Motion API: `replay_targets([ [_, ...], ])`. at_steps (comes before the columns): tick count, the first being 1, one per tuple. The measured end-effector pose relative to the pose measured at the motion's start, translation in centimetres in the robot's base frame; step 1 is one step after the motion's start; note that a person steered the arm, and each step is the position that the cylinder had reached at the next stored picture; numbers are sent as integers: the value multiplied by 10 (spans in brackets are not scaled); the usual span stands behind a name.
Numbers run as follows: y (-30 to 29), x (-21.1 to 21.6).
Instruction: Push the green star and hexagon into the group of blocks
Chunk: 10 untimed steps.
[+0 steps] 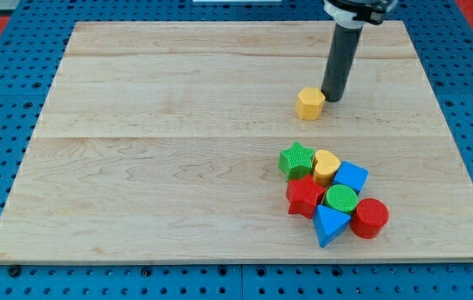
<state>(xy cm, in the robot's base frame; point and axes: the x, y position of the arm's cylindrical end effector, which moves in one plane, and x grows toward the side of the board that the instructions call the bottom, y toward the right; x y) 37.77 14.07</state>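
Observation:
A yellow hexagon (pixel 309 103) lies alone on the wooden board (pixel 178 167), right of centre towards the view's top. My tip (pixel 332 97) stands just to its right, touching or nearly touching it. A green star (pixel 297 159) sits at the upper left edge of a group of blocks lower right, touching a yellow block (pixel 327 165). The group also holds a blue block (pixel 351 177), a red star (pixel 304 197), a green cylinder (pixel 340 198), a blue triangle (pixel 329 225) and a red cylinder (pixel 370 217).
The board lies on a blue pegboard surface (pixel 2 125) that shows on all sides. The arm's dark rod (pixel 341 58) comes down from the view's top right.

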Motion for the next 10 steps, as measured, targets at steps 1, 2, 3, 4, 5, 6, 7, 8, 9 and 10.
replay_targets([
  [1, -4, 8],
  [2, -4, 6],
  [3, -4, -14],
  [4, -6, 0],
  [5, -13, -61],
  [6, -66, -33],
  [7, -41, 20],
  [8, -24, 26],
  [9, -6, 19],
  [10, 0, 51],
])
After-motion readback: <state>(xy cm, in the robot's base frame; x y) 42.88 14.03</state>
